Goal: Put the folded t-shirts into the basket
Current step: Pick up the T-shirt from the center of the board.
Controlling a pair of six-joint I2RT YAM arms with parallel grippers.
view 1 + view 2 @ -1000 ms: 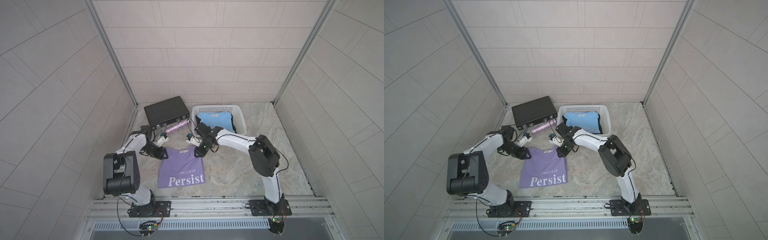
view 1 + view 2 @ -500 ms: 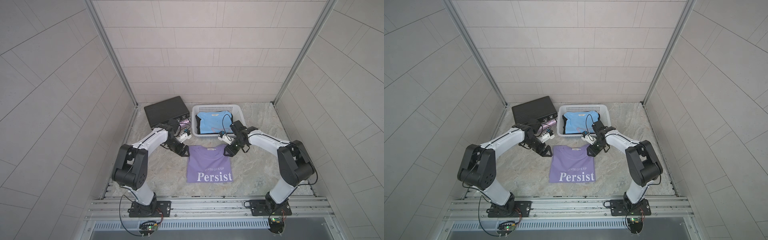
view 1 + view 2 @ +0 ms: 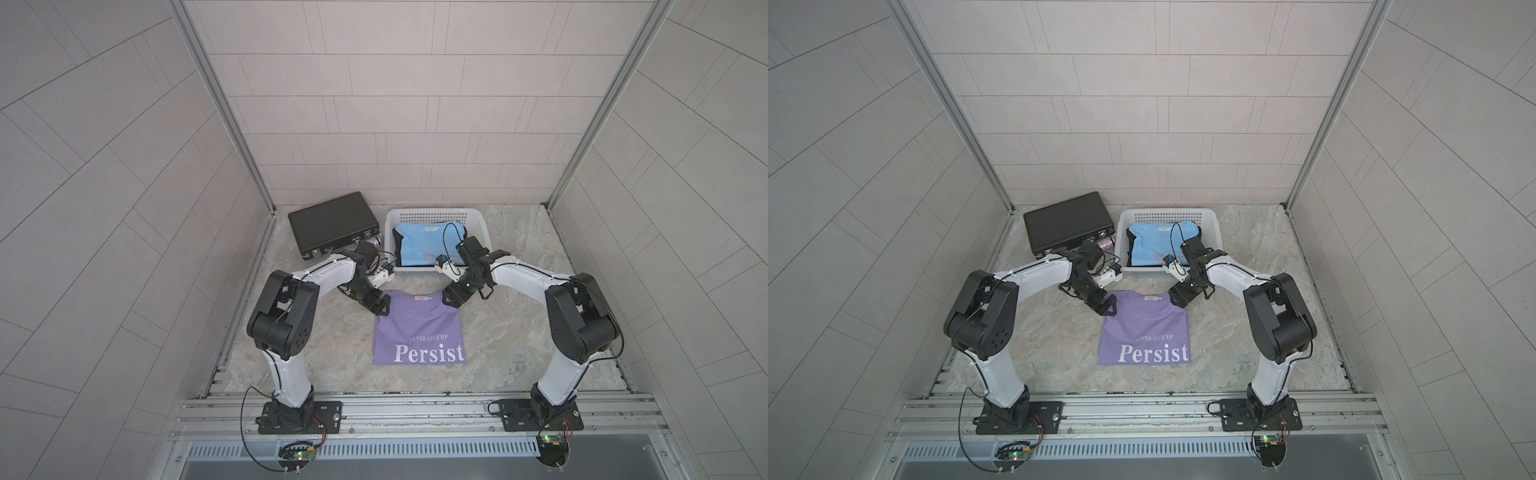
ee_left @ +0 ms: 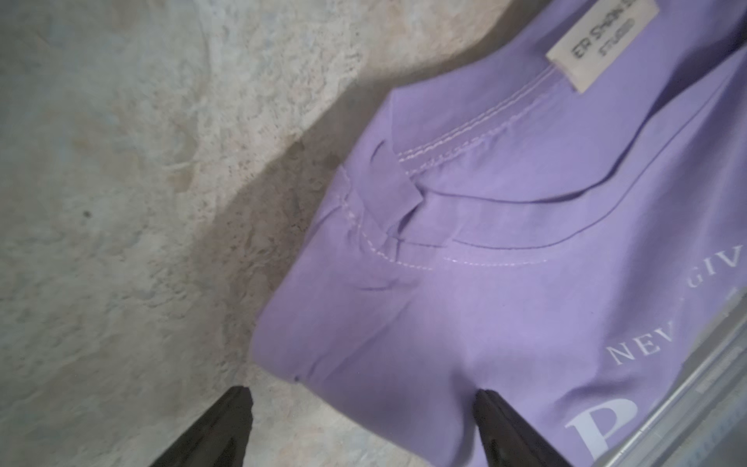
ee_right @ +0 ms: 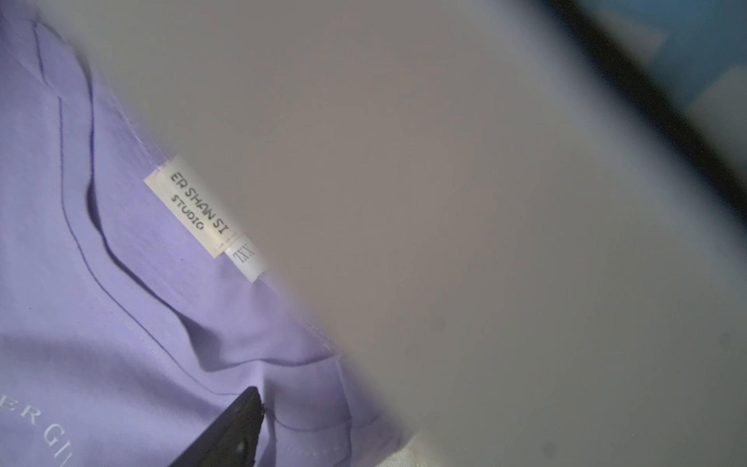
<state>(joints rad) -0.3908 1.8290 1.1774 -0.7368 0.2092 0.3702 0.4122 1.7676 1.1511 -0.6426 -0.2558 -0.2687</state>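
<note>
Dragged before the basket [image 3: 432,212], the lilac shirt [image 3: 417,328] looks limp and light; we'd pinch both shoulders, left gripper [image 4: 364,398] spread, right gripper [image 3: 452,300] we cannot tell.

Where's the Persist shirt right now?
The lilac Persist shirt lies flat on the table in both top views, just in front of the basket, between the left end effector and right end effector at its collar.

right wrist view: blurred grey mass [image 5: 485,242] covers most | black shirt [image 3: 397,247] mostly under blue shirt [image 3: 419,245]
</note>
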